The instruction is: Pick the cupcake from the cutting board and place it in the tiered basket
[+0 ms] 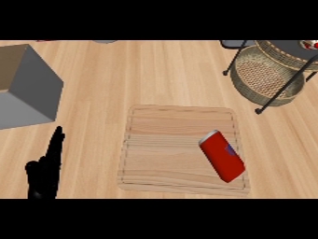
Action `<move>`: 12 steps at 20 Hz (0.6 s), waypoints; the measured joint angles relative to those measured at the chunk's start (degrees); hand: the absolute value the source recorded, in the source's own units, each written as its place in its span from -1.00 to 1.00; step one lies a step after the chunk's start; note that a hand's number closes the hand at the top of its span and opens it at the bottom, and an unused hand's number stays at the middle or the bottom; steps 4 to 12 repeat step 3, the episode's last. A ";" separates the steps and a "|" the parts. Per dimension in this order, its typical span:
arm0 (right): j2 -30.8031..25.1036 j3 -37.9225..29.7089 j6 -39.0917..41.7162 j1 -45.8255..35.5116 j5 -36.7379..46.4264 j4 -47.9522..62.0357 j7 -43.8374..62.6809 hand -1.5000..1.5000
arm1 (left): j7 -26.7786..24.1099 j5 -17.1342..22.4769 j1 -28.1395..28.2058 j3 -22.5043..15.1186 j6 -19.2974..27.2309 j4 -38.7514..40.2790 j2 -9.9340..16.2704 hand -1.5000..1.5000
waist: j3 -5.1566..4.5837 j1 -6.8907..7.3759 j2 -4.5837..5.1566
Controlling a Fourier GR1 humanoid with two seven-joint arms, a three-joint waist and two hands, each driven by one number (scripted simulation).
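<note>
Checked the wooden cutting board first: no cupcake there, just 1 red can lying on its side near the right edge, top end pointing up-left. Spotted a small red-and-white thing up on the top tier of the wire-and-wicker tiered basket at the far right corner. Probably the cupcake, though too small and too cut off by the edge to swear to it. So, best guess: placing pretty much done, only tidying up left.

Left hand parked at the lower left of the counter, fingers straight and pressed together, pointing up, holding nothing, well apart from the board. Right hand nowhere in view, so can't tell what state it's in.

Tips for finishing clean: pull away upward from the basket rather than sideways, mind the thin black legs so the whole stand doesn't tip, and stay off the can since it looks ready to roll. Grey box at the left well out of the way, no worry there.
</note>
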 measured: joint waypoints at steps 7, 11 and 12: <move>1.65 -6.04 4.40 5.62 -8.29 -7.00 0.10 -1.00 | -0.41 -0.34 0.51 0.12 0.64 -0.04 -0.38 0.00 | 0.04 -0.78 -0.18; 1.65 -6.04 4.40 5.62 -8.29 -7.00 0.10 -1.00 | -0.41 -0.34 0.51 0.12 0.64 -0.04 -0.38 0.00 | 0.04 -0.78 -0.18; 1.65 -6.04 4.40 5.62 -8.29 -7.00 0.10 -1.00 | -0.41 -0.34 0.51 0.12 0.64 -0.04 -0.38 0.00 | 0.04 -0.78 -0.18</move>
